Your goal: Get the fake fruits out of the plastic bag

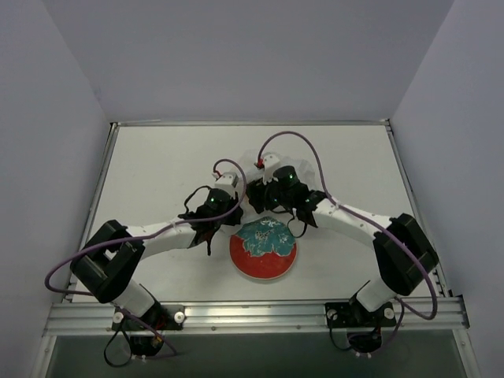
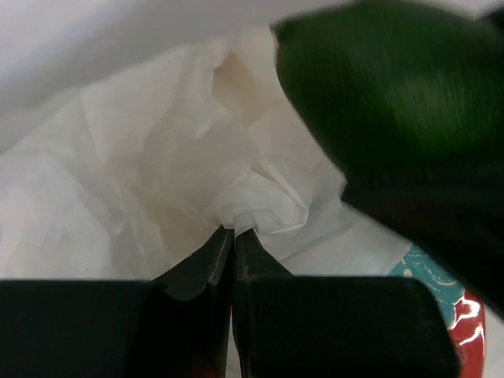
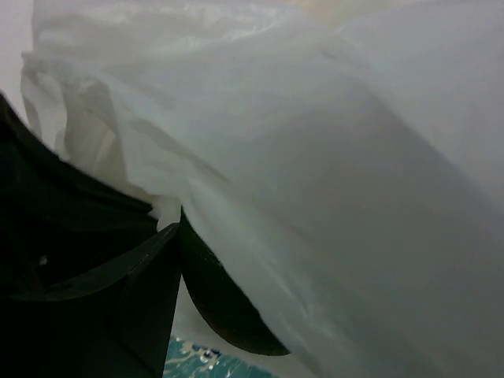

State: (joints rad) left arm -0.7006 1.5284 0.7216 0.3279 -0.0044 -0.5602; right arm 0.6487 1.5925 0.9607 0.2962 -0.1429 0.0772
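The plastic bag [image 2: 142,157] is thin, wrinkled, whitish film that fills most of both wrist views [image 3: 331,157]. My left gripper [image 2: 234,230] is shut on a bunched fold of it. A dark green oval fruit [image 2: 378,87] hangs just above the plate, partly under the film. It rests against the one visible finger [image 3: 134,291] of my right gripper [image 3: 228,268], which is shut on it; the other finger is hidden by the bag. From above, both grippers [image 1: 224,206] [image 1: 274,197] meet over the plate's far edge. Other fake fruits are out of view.
A red-rimmed plate with a teal pattern [image 1: 264,250] lies on the white table between the two arms, just below the grippers. Its edge shows in the left wrist view [image 2: 465,315] and right wrist view [image 3: 209,364]. Purple cables loop over both wrists.
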